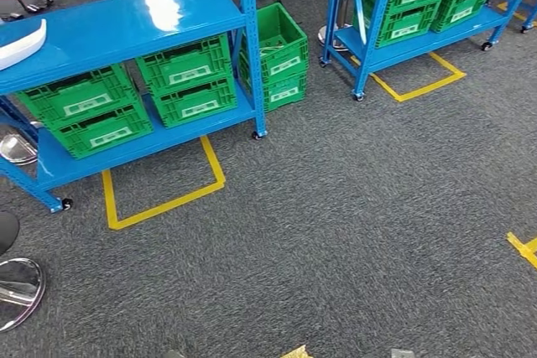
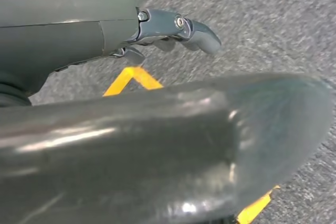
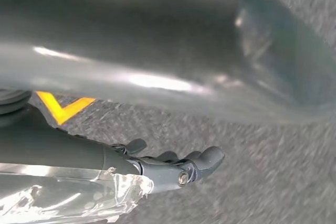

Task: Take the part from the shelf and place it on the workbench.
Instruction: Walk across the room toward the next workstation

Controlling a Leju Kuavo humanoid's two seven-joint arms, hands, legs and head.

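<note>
A white curved part (image 1: pixel 22 43) lies on the top board of the blue shelf (image 1: pixel 127 18) at the far left of the head view, partly cut off by the picture's edge. In the left wrist view my left hand (image 2: pixel 174 27) hangs over grey carpet with its fingers stretched out and nothing in them. In the right wrist view my right hand (image 3: pixel 176 166) hangs the same way, fingers straight and holding nothing. Both hands are well away from the shelf.
Green crates (image 1: pixel 184 81) fill the shelf's lower boards, and two more (image 1: pixel 282 52), stacked, stand on the floor beside it. A second blue shelf (image 1: pixel 411 6) with crates is at the back right. Yellow tape (image 1: pixel 164 199) marks the carpet. Chrome stool bases (image 1: pixel 19 291) sit at the left.
</note>
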